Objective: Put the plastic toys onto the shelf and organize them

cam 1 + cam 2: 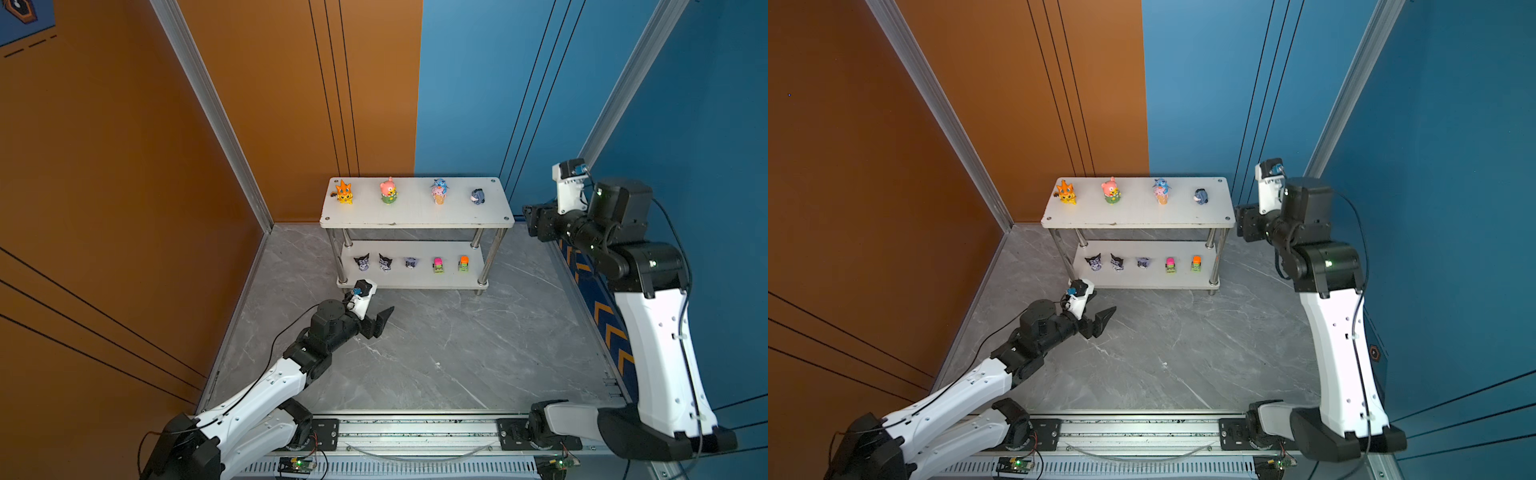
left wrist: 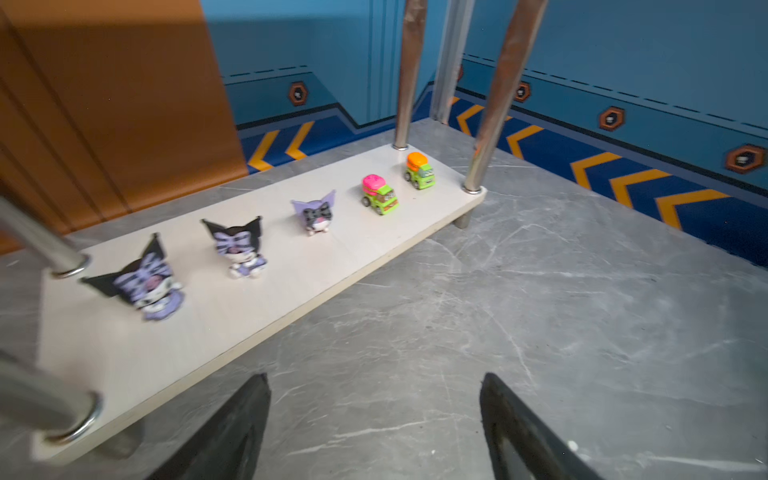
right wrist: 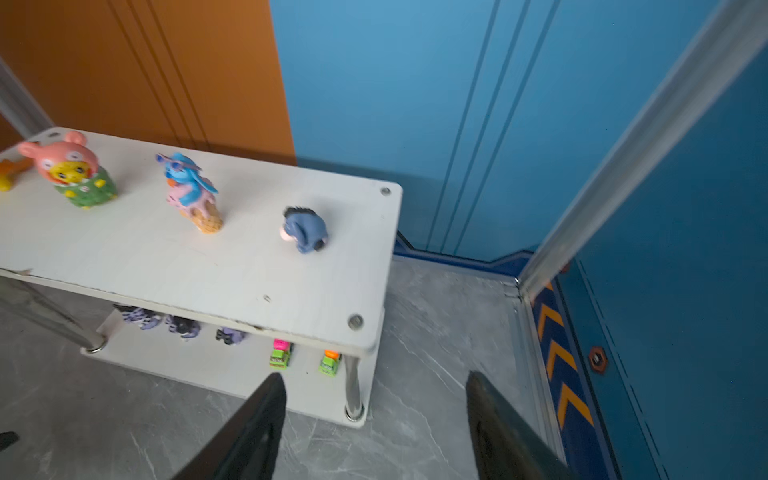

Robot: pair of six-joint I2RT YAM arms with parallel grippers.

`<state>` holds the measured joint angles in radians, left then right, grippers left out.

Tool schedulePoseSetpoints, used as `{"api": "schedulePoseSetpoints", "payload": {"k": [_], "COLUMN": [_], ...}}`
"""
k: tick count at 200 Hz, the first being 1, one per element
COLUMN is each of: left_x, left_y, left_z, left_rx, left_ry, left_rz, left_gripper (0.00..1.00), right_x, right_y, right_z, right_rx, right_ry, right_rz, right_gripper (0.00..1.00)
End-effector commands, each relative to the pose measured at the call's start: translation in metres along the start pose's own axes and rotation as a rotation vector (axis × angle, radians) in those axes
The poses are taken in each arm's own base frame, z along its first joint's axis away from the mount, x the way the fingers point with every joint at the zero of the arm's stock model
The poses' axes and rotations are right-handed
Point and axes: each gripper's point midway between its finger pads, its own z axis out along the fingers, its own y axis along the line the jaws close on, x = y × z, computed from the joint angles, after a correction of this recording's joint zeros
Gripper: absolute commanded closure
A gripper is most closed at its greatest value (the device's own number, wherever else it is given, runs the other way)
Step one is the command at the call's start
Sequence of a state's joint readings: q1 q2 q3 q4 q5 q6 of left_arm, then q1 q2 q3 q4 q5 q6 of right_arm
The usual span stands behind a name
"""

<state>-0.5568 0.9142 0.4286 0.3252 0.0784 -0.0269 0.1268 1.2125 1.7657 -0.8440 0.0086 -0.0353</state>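
A: Left end effector?
B: Spread wide, empty, touching nothing. Hangs low over bare counter, just in front of the left end of the shelf.
A: Right end effector?
B: Likewise parted, nothing between the fingers. Up near the right end of the top board, not touching it.
A: Toys?
B: All on the shelf. Top board, left to right: orange spiky creature, pink bear, blue figure on a cone, grey-blue donkey, spaced apart and set back from the front edge. Lower board: three black-purple eared heads, then pink-topped green truck and orange-topped green truck, one row between the chrome posts.
A: Room to move?
B: Plenty in front of the shelf, all bare counter. Tighter on the right, between shelf end and blue wall.
A: Arm poses?
B: Left arm stretched low and forward from the base rail. Right arm reared upright, forearm bent in toward the shelf.
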Motion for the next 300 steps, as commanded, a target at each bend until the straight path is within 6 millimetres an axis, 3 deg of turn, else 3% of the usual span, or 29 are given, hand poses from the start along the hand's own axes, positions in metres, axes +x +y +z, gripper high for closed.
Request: {"api": "schedulePoseSetpoints", "payload": {"k": [1,33,42,51,65,75,112,140,162,182,237,282,300], "left_x": [0.007,0.019,0.025,0.030,0.038,0.043,0.044,0.043,0.062,0.077,0.089,0.086,0.084], "left_y": [0.046,0.078,0.085,0.090,0.095,0.102,0.117,0.132,0.143,0.161,0.195,0.213,0.219], "left_z": [-0.018,-0.045,-0.054,-0.061,-0.072,-0.083,-0.117,-0.141,-0.142,-0.147,-0.132,-0.096,-0.084], "left_rx": [-0.258,-0.457,-0.506,-0.541,-0.575,-0.625,-0.752,-0.881,-0.963,-1.030,-0.987,-0.941,-0.935], "left_ry": [-0.021,-0.022,-0.008,-0.003,-0.001,-0.008,-0.045,-0.089,-0.115,-0.155,-0.154,-0.079,-0.063], "left_rz": [-0.013,-0.023,-0.029,-0.034,-0.046,-0.066,-0.083,-0.037,0.026,-0.022,-0.176,-0.171,-0.158], "left_gripper": [0.18,0.16,0.16,0.15,0.15,0.00,0.02,0.02,0.02,0.02,0.02,0.02,0.02], "right_x": [0.032,0.127,0.151,0.175,0.206,0.225,0.274,0.294,0.307,0.317,0.300,0.317,0.318], "right_y": [-0.042,-0.033,-0.027,-0.024,-0.030,-0.036,-0.050,-0.059,-0.069,-0.074,-0.061,-0.058,-0.053], "right_z": [-0.012,-0.001,0.004,0.008,0.009,0.010,0.031,0.048,0.060,0.072,0.121,0.149,0.152], "right_rx": [0.231,0.204,0.176,0.167,0.209,0.249,0.347,0.400,0.435,0.430,0.331,0.340,0.362], "right_ry": [-0.025,0.050,0.037,0.020,-0.017,-0.027,-0.091,-0.130,-0.147,-0.181,-0.192,-0.171,-0.142], "right_rz": [0.107,0.150,0.183,0.211,0.245,0.238,0.214,0.183,0.218,0.272,0.231,0.186,0.148], "right_gripper": [0.32,0.25,0.16,0.00,0.00,0.00,0.00,0.00,0.00,0.00,0.00,0.00,0.00]}}
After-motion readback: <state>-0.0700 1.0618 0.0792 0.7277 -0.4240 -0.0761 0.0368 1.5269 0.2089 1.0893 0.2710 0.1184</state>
